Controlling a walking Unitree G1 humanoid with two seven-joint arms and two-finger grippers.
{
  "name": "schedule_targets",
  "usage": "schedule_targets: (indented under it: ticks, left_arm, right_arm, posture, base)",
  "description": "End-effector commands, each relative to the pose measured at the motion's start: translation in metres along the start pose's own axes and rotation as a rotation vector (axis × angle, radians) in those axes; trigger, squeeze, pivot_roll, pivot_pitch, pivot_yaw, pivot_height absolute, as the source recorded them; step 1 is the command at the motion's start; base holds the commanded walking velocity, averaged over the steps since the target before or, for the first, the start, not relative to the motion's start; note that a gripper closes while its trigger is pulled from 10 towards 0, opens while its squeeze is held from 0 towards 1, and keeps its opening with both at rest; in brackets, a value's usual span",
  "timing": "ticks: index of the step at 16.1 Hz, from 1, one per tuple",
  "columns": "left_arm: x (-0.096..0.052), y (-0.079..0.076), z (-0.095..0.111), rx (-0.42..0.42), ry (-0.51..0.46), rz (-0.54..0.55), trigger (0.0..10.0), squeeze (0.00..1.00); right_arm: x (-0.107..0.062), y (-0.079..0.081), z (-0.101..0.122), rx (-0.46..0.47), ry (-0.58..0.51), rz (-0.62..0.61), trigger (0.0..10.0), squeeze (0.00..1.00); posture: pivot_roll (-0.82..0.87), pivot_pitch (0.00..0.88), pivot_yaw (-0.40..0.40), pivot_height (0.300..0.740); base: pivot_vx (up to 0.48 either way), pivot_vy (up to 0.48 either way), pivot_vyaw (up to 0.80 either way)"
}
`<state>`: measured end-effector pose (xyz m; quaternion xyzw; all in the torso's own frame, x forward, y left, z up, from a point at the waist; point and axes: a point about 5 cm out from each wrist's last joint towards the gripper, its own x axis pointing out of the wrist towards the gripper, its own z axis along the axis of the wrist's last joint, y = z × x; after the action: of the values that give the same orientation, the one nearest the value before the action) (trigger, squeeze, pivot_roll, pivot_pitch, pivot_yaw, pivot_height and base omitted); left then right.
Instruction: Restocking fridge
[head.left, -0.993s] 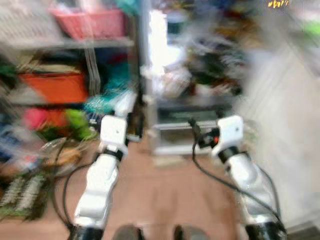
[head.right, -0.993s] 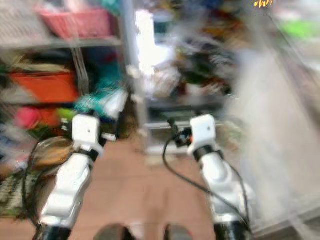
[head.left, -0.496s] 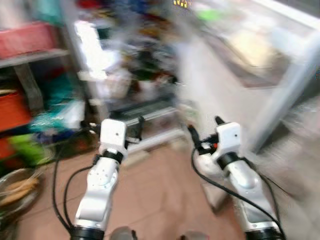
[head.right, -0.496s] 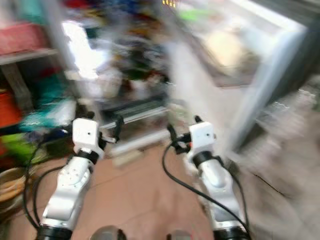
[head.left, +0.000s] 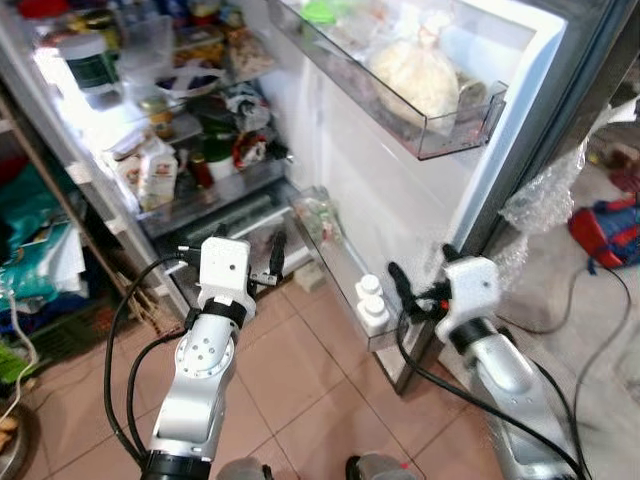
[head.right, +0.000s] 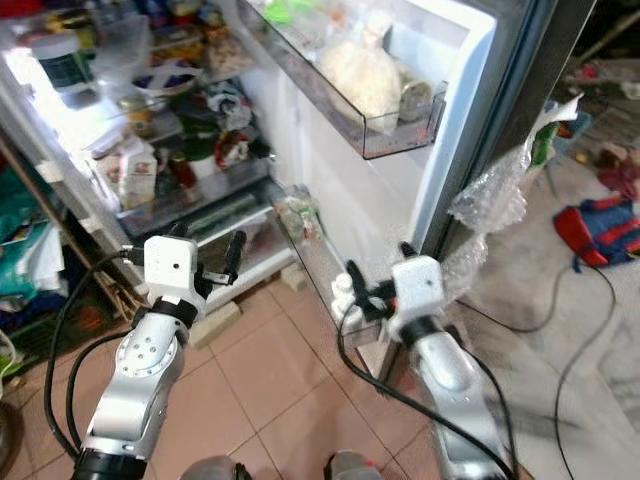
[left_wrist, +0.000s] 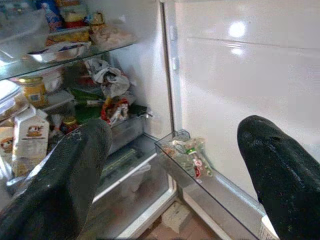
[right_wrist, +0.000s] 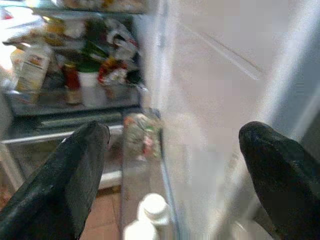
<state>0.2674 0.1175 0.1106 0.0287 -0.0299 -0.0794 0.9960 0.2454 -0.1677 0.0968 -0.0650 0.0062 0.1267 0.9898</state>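
Two white bottles (head.left: 366, 301) — labels unreadable.

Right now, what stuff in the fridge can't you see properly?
- The white bottles in the lower door shelf: the right end effector covers part of them in the right eye view, and the right wrist view blurs them.
- The carton label: too small to read.
- The top shelf: cut off by the eye views' upper edge.
- The bottom drawer: its contents are hazy behind the plastic in the left wrist view.
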Motion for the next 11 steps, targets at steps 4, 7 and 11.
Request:
schedule_targets:
  ticks: [4,7,11]
  left_arm:
    - [-0.001,0.003,0.0,0.007,0.001,-0.007,10.0,0.0]
    - [-0.014,0.026,-0.014,0.02,0.1,0.092,10.0,0.0]
    - [-0.028,0.042,-0.031,0.031,0.224,0.152,10.0,0.0]
  right_arm:
    - [-0.024,-0.02,-0.008,-0.028,0.028,-0.095,10.0,0.0]
    - [-0.024,-0.05,-0.02,-0.021,0.079,-0.256,10.0,0.0]
    - [0.0,-0.077,-0.014,-0.042,0.061,-0.387,10.0,0.0]
  posture:
    - [0.01,0.048,0.059,0.74]
    - [0.02,0.05,0.063,0.74]
    - [0.05,0.052,0.06,0.74]
  base:
    - [0.0,0.0,-0.8]
    - [0.0,0.0,-0.3]
    - [0.0,0.0,0.0]
